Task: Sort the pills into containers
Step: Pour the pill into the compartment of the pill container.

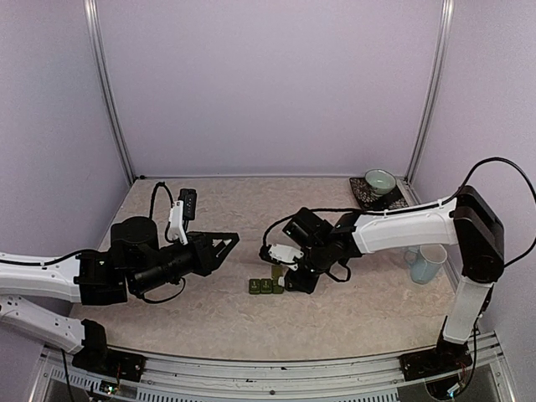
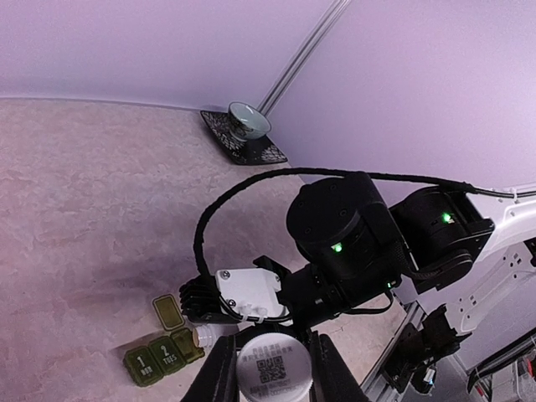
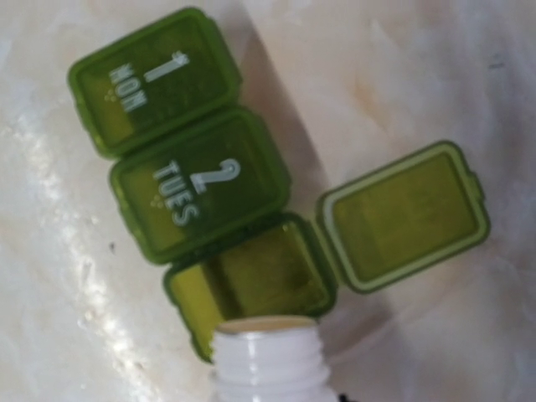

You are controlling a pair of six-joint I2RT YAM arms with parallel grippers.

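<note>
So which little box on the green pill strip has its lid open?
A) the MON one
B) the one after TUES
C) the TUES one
B: the third compartment has its lid flipped out flat, while MON and TUES are shut.

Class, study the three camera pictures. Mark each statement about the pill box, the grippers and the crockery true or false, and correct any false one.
1. The pill box has its end compartment open. True.
2. The lid marked TUES is open. False: it is shut.
3. The left gripper is empty. False: it grips a white cap.
4. The white bottle has its mouth close to the end compartment. True.
5. The mug stands on the saucer. False: the bowl does; the mug stands apart from it.
</note>
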